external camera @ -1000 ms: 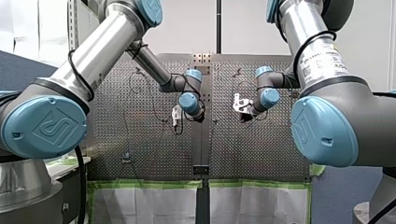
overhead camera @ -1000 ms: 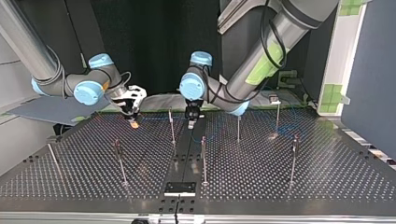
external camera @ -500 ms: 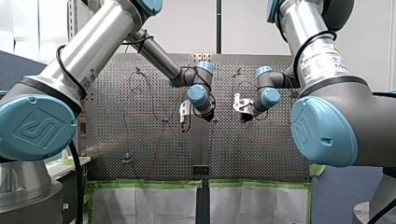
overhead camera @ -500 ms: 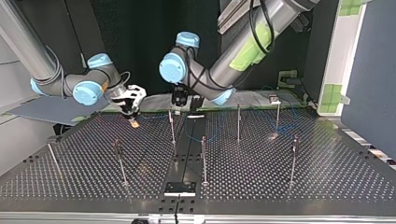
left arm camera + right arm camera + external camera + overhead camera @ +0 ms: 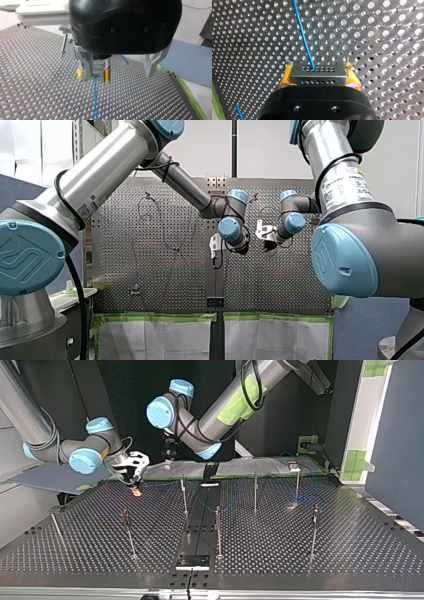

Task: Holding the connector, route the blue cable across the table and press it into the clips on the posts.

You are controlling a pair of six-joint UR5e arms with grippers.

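In the top view, at the far left of the perforated table point(image 5: 280, 560), my right gripper point(image 5: 135, 488) hangs low, close over the surface. Its jaws are clenched on the connector point(image 5: 317, 75). The right wrist view shows the grey block pinched from both sides between the yellow pads point(image 5: 285, 77), with its rows of small holes facing up.

The blue cable point(image 5: 303, 37) leaves the middle of the connector and runs straight ahead of the gripper, lying along the plate.

Just to the right, and higher, my left gripper point(image 5: 168, 462) hovers above the table's far edge, near my right gripper but apart from it. My left arm reaches in from the upper right, past the middle. In the left wrist view its metal fingers point(image 5: 152, 63) stand wide apart and released, holding nothing. Ahead of them the yellow pads and the connector show low over the plate, with the cable running on from them.

Further right, thin upright posts point(image 5: 184, 495) stand spread across the table, well apart from both grippers. The cable shows only as a faint blue line along the far part of the table, towards the far right posts. Whether it sits in any clip cannot be told.
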